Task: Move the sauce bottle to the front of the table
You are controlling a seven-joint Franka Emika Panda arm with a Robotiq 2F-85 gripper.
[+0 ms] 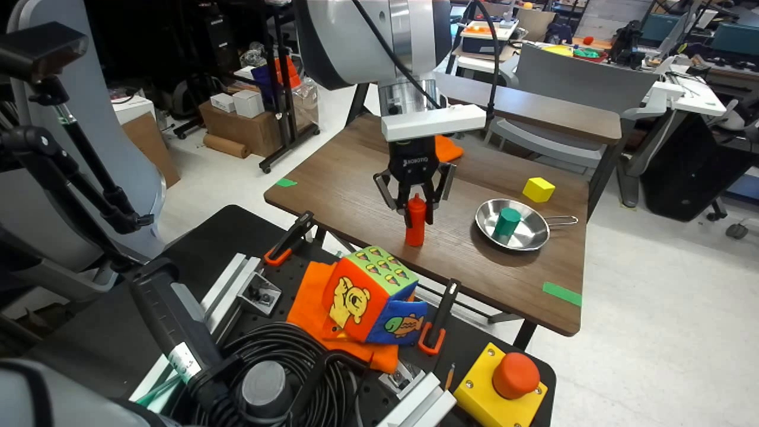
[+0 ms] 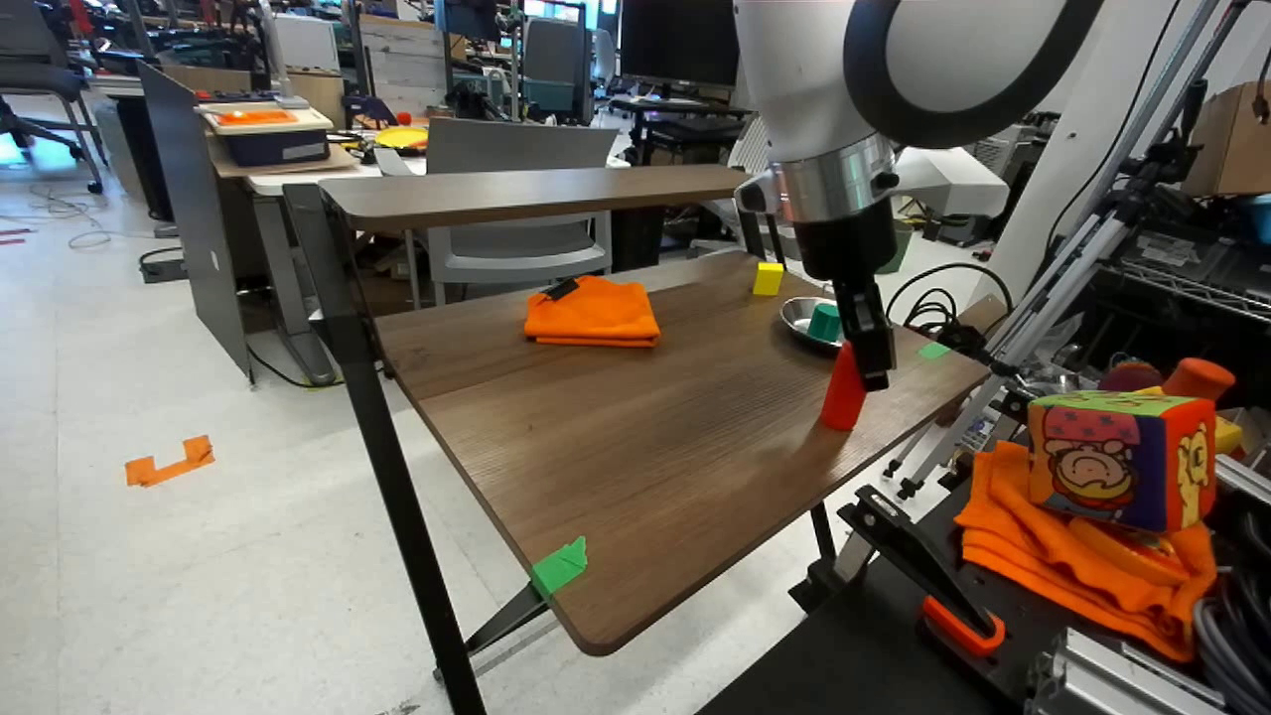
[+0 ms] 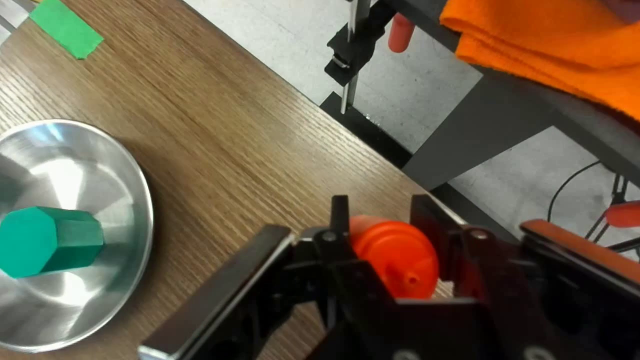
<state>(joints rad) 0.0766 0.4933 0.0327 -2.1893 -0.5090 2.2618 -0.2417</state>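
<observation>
In the wrist view, starting at the left, a shallow round silver metal pan (image 3: pixel 125 200) is cut off by the view's edge, with a green hexagonal block (image 3: pixel 30 245) inside it. Further right, the dark metal fingers (image 3: pixel 340 215) are blurred, and the small red-orange plastic sauce bottle (image 3: pixel 400 255) shows mostly its rounded top, its base out of sight. In an exterior view, part of the pan (image 2: pixel 794 320) and the upper end of the bottle (image 2: pixel 842 402) are covered by the fingers. In an exterior view, a folded orange cloth (image 1: pixel 450 149) is partly masked.

The white and grey jointed robot arm (image 1: pixel 362 35), cropped at the top in both exterior views, reaches down over the rectangular brown wooden surface (image 1: pixel 344 178), fingers pointing downward near the long edge that faces a black bench (image 1: pixel 231 228).

The bottle is between the fingers, which pinch it from either side around its upper half. In an exterior view, the tip of the bottle (image 1: pixel 416 234) rises between them and its lower body shows below, upright. Its base touches the surface. To its right, well apart, stands the pan, with a yellow block (image 1: pixel 538 190) near the rim.
</observation>
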